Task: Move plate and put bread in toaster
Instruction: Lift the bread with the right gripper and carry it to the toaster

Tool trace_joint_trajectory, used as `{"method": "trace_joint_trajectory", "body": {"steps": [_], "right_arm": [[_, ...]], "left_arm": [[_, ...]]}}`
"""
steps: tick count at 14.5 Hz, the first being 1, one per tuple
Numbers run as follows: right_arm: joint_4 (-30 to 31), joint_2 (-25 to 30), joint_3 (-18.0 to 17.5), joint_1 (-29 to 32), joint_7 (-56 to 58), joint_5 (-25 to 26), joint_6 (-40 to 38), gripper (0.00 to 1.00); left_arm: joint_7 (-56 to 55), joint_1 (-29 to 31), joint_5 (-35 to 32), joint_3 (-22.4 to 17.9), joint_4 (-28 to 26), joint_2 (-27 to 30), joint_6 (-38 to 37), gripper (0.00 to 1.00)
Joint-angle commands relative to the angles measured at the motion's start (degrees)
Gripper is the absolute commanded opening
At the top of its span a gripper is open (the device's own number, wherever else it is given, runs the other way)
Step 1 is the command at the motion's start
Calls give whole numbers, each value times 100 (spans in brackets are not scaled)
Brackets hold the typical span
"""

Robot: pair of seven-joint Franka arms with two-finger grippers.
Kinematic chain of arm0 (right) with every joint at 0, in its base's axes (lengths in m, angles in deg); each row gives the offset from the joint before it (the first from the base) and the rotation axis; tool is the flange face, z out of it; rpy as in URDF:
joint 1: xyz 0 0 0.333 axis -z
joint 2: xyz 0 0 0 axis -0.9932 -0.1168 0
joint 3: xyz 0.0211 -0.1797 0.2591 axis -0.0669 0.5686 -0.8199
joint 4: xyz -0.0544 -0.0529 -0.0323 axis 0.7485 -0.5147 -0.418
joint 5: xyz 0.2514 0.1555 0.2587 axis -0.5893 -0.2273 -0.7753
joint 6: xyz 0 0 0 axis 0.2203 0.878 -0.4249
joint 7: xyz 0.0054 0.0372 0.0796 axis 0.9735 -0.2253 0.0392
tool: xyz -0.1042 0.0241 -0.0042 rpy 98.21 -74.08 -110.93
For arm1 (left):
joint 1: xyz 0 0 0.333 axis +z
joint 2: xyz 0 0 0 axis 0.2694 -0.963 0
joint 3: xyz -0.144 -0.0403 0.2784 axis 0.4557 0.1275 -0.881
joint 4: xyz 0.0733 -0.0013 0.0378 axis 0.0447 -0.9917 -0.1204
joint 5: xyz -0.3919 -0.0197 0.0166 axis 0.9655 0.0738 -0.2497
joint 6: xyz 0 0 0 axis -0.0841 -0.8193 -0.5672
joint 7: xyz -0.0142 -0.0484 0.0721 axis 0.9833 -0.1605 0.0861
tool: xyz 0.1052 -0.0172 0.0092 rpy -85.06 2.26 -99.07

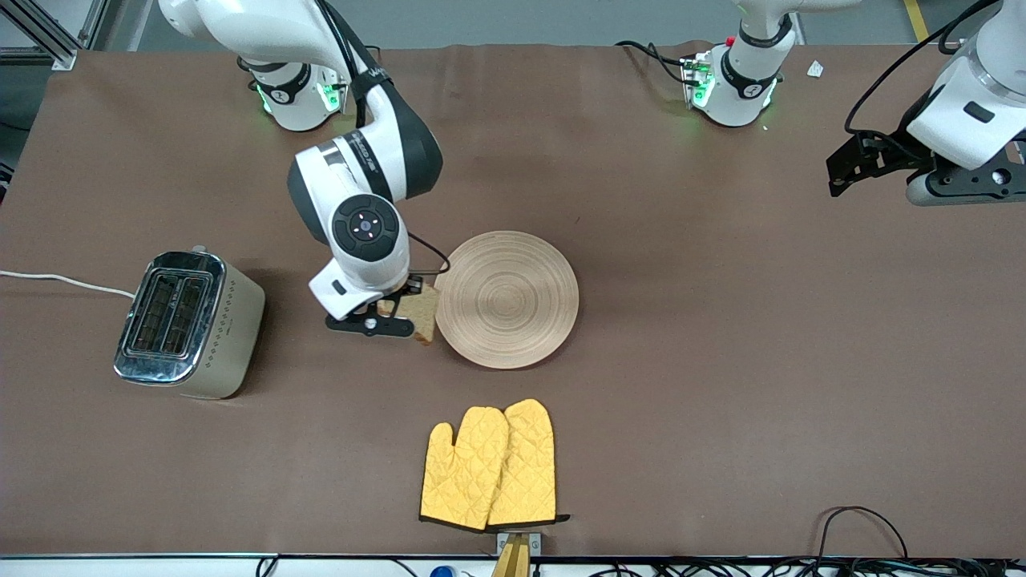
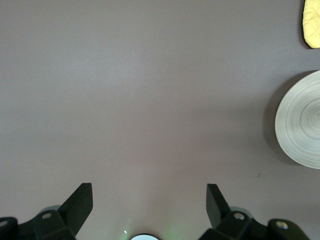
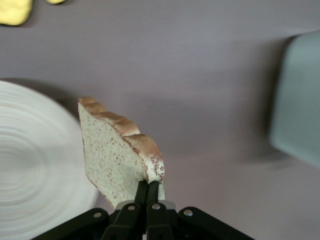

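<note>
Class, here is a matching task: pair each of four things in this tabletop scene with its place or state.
1 bread
2 plate
3 toaster
4 left gripper

a open, over bare table
b toward the right arm's end of the table
c clamped in the right gripper
d lying bare beside the bread

Pairs: 1-c, 2-d, 3-b, 4-a

The round, light wooden plate (image 1: 506, 299) with concentric ring grooves lies flat on the table, empty, near the table's middle. The slice of speckled bread (image 1: 420, 314) with a darker crust hangs tilted on edge, pinched at one edge between the fingers of the right gripper (image 3: 147, 189), just beside the plate's rim on the side toward the toaster. The boxy cream toaster (image 1: 189, 324) with a chrome top and two slots stands upright toward the right arm's end of the table, well apart from the plate, its white cord (image 1: 64, 281) trailing off.
</note>
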Motion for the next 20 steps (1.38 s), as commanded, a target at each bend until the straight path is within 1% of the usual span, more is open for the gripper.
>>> {"method": "trace_joint_trajectory", "body": {"steps": [1, 4, 5, 7, 8, 11, 14, 15, 17, 20], "right_arm": [[-425, -10, 67, 275, 923, 513, -781, 0], [-952, -28, 383, 618, 2233, 769, -1520, 0], [-1032, -28, 497, 662, 2516, 926, -1636, 0], [-1042, -28, 586, 672, 3113, 1592, -1786, 0], [-1050, -28, 595, 689, 3308, 1804, -1856, 0], [-1042, -37, 744, 724, 3362, 2218, -2023, 0], [-1024, -63, 745, 768, 3345, 2877, -2076, 0], [-1007, -72, 745, 812, 3336, 3009, -2068, 0], [-989, -98, 745, 891, 3266, 3177, -2059, 0], [-814, -151, 736, 1093, 2907, 3195, -1980, 0]], "left_arm": [[84, -12, 63, 6, -8, 36, 44, 100], [84, -12, 247, 24, -17, 36, 70, 100], [84, -4, 282, 15, -17, 27, 70, 100], [84, -21, 274, 15, -17, -8, 88, 100], [84, -21, 274, 15, -17, -17, 88, 100], [84, -30, 274, 24, -17, -26, 88, 100], [84, -21, 274, 15, -17, -52, 123, 100], [84, -21, 274, 15, -17, -61, 123, 100], [84, -21, 274, 15, -8, -78, 140, 100], [32, -30, 282, 24, -8, -87, 202, 100]]}}
